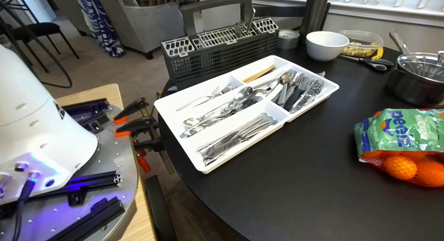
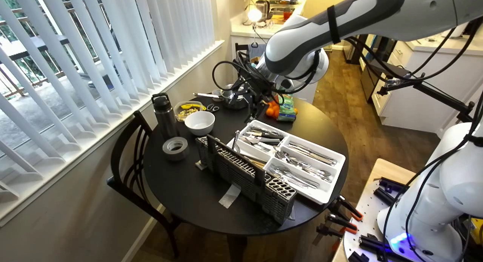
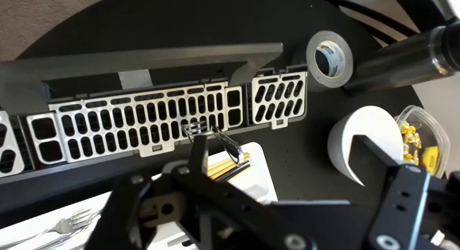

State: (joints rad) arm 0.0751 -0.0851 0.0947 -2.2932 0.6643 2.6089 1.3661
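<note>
The gripper (image 3: 280, 144) hangs with its jaws parted wide and nothing between them. Taking that gap as the clock's centre in the wrist view, a fork (image 3: 196, 127) and another metal piece (image 3: 230, 145) (its kind is hard to tell) stand in the basket (image 3: 138, 125) at about nine o'clock. The white tray (image 3: 258, 157) lies toward eight.

Judging by how things lie, most is done: in an exterior view, forks (image 1: 226, 89), spoons (image 1: 227, 109), knives (image 1: 239, 138) and chopsticks (image 1: 259, 74) each have their own compartment, with a mixed heap (image 1: 296, 90) in a fifth. The two basket pieces seem to be what is left.

A bowl (image 3: 381, 126) sits at three o'clock, a tape roll (image 3: 336, 59) at one, its core printed too small to read. Farther off, between three and four o'clock from the tray in an exterior view, a bag of oranges (image 1: 400, 147) reads "peelz"; a fainter word looks like "MANDARINS".
</note>
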